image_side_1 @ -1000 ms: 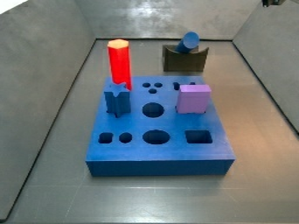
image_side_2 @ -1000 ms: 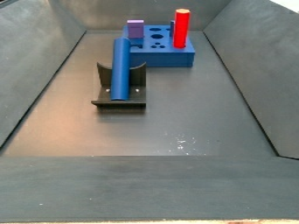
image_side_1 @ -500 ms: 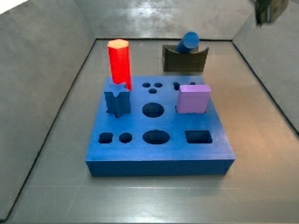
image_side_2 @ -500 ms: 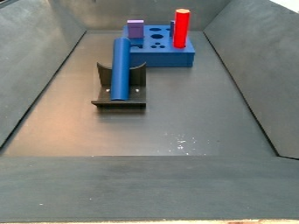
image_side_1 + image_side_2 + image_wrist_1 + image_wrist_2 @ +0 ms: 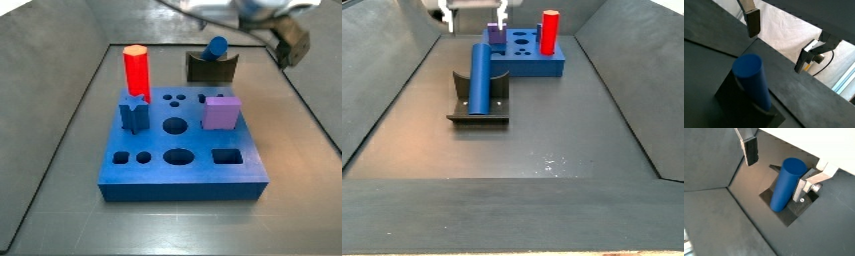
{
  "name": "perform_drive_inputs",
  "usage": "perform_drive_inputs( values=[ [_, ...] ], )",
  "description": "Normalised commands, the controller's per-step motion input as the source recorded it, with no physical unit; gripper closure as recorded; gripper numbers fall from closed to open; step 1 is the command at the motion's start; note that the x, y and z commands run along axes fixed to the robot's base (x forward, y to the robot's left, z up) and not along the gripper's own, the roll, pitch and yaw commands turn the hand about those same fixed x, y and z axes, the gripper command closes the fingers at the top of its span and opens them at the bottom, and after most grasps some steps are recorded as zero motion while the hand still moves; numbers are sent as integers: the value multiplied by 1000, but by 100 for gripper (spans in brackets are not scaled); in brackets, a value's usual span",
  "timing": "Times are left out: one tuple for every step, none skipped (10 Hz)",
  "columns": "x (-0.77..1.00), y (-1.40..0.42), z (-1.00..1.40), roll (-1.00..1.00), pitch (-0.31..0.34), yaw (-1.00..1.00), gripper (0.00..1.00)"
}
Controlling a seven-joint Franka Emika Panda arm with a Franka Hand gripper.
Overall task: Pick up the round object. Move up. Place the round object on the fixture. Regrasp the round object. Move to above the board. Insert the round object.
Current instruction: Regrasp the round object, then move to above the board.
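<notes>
The tool (image 5: 473,14) has come into sight: half a second ago only a corner of it showed at the edge of a side view, and now its two silver fingers (image 5: 446,14) hang open above the far end of the blue peg (image 5: 480,76), not touching it. In a side view (image 5: 290,42) the arm now reaches across the top, with the tool just right of the peg (image 5: 217,45) and its holder (image 5: 210,68).
</notes>
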Motion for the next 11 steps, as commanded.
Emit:
perform_drive_inputs(
  values=[
    [55,22,-939,51,-72,-112,0],
    [44,17,-715,46,-35,-101,0],
    [42,11,-544,40,-15,-86,0],
    [42,11,-435,42,-2,-71,0],
    [48,4,-223,39,19,-41,0],
    [0,0,0,0,0,0,100],
    [126,204,1000,-88,459,-418,100],
    [126,203,1000,-94,459,-405,100],
    [111,190,1000,-108,480,-209,100],
    [98,175,1000,-103,488,-63,100],
    [96,161,1000,-103,470,96,100]
  ],
)
